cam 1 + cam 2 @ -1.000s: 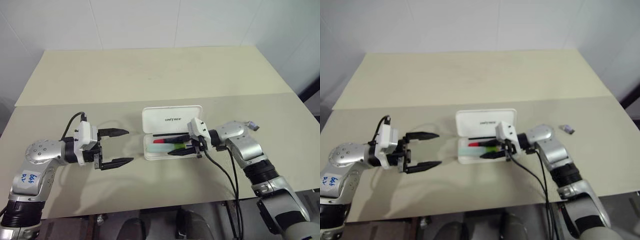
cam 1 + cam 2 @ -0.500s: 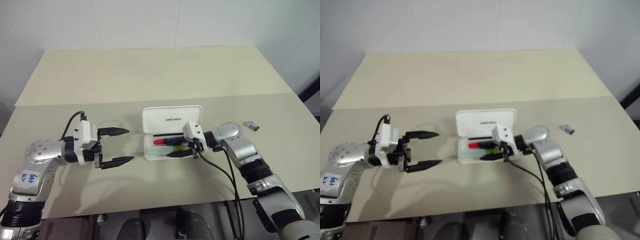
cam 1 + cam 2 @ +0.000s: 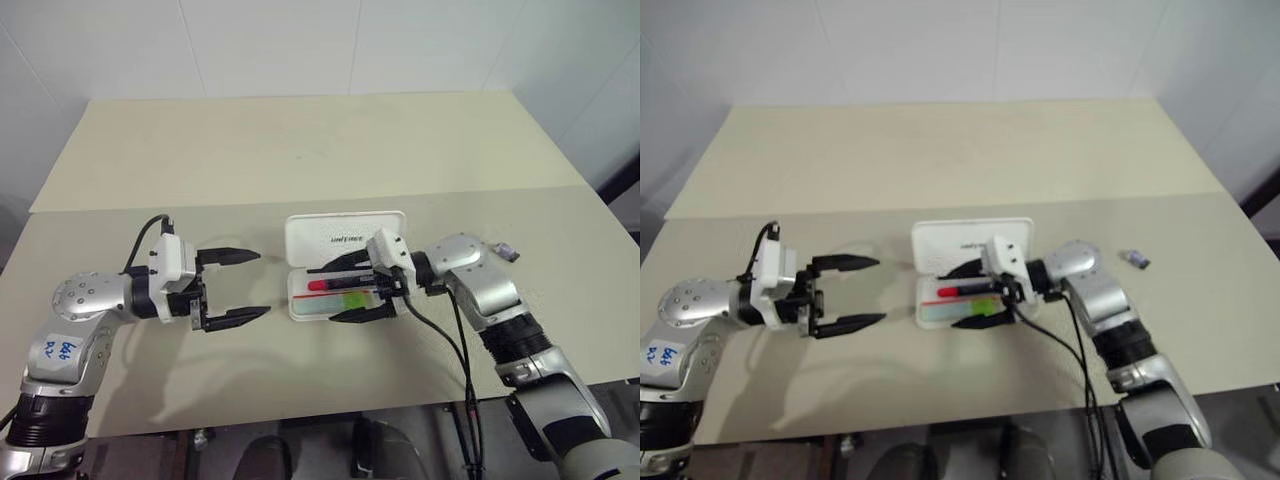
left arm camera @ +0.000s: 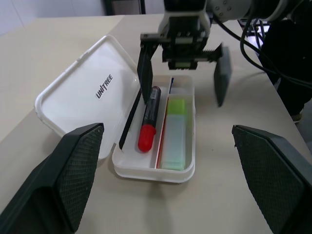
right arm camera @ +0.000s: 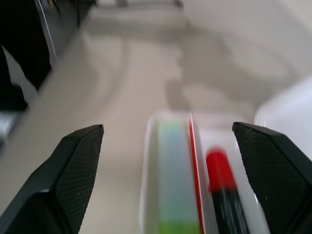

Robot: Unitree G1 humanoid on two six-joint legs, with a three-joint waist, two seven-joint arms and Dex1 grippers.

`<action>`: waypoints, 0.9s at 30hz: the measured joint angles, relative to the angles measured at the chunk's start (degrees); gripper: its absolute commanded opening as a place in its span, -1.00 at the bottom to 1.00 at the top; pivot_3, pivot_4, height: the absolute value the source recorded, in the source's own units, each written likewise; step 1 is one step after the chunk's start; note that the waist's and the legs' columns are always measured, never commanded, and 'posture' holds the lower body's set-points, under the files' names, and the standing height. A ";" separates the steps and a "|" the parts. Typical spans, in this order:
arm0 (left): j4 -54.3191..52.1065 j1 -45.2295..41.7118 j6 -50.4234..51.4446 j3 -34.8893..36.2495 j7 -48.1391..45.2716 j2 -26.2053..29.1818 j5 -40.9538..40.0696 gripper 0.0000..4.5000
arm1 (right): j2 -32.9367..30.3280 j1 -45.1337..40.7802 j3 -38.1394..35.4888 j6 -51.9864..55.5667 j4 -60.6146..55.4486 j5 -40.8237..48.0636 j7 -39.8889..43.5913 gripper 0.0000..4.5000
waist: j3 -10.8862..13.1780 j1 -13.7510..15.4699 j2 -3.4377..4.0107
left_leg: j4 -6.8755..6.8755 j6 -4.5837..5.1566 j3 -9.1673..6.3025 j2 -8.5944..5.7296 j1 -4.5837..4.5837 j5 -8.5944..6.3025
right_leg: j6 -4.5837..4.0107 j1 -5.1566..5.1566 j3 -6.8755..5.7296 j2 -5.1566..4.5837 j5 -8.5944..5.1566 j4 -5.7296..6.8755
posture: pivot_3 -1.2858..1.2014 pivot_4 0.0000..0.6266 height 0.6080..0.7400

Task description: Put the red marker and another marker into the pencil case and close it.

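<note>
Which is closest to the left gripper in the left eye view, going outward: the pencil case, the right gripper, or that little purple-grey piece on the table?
From the left gripper, open on the table's left:
1. Pencil case, lying open mid-table, both markers inside.
2. Right gripper, open just above the case's tray, at its right end.
3. Purple-grey piece, far right, past the right arm.

Red marker (image 4: 148, 120) and green highlighter (image 4: 174, 134) side by side in open white case (image 4: 87, 97)
</note>
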 measured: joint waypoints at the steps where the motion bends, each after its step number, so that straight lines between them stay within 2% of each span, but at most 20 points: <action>1: 0.08 -0.09 -0.02 -0.15 -0.01 -0.36 0.00 1.00 | -0.58 1.02 -0.97 1.85 -2.26 1.51 -0.19 0.98 | -0.01 0.06 -0.01 | 0.00 0.00 -0.01 -0.01 0.00 0.00 | 0.00 0.00 0.00 -0.01 0.00 0.01 | 0.03 -0.52 1.00; 6: 0.24 -0.52 -0.10 -0.86 0.10 -1.35 0.03 1.00 | -5.44 6.91 -8.99 9.51 -10.93 7.90 -4.54 0.98 | -0.01 0.07 -0.03 | 0.00 0.00 0.01 -0.03 -0.01 0.00 | 0.00 0.00 0.01 -0.02 0.00 -0.01 | 0.03 -0.52 1.00; 11: -0.21 -1.75 -0.04 -3.05 1.01 -3.67 0.05 1.00 | -10.11 11.03 -21.19 11.58 -10.78 10.56 -12.36 0.98 | -0.05 0.11 -0.09 | 0.01 0.00 0.04 -0.02 0.02 0.00 | 0.00 0.01 0.04 -0.01 0.00 -0.01 | 0.03 -0.52 1.00; 16: -0.18 -2.71 -0.05 -4.92 1.87 -5.77 0.15 1.00 | -13.72 16.21 -28.48 4.11 2.19 7.00 -15.85 0.98 | -0.08 0.14 -0.15 | 0.01 0.01 0.14 -0.05 0.03 0.00 | 0.01 0.02 0.09 -0.05 0.01 -0.04 | 0.03 -0.52 1.00; 19: -0.01 -5.06 -0.05 -6.23 2.28 -6.89 0.45 1.00 | -14.13 16.25 -29.44 -1.54 9.01 4.51 -17.17 0.98 | -0.08 -0.07 -0.14 | 0.02 0.00 0.20 -0.02 0.06 0.00 | 0.01 0.02 0.09 -0.02 0.01 -0.05 | 0.03 -0.52 1.00; 27: 4.76 -11.58 -0.73 -8.06 2.91 -10.30 2.06 1.00 | -15.65 8.62 -29.99 -11.00 28.68 -0.42 -20.04 0.98 | -0.08 -0.21 -0.14 | 0.05 0.02 0.31 0.00 0.12 0.06 | 0.03 0.05 0.15 -0.02 0.02 -0.03 | 0.03 -0.52 1.00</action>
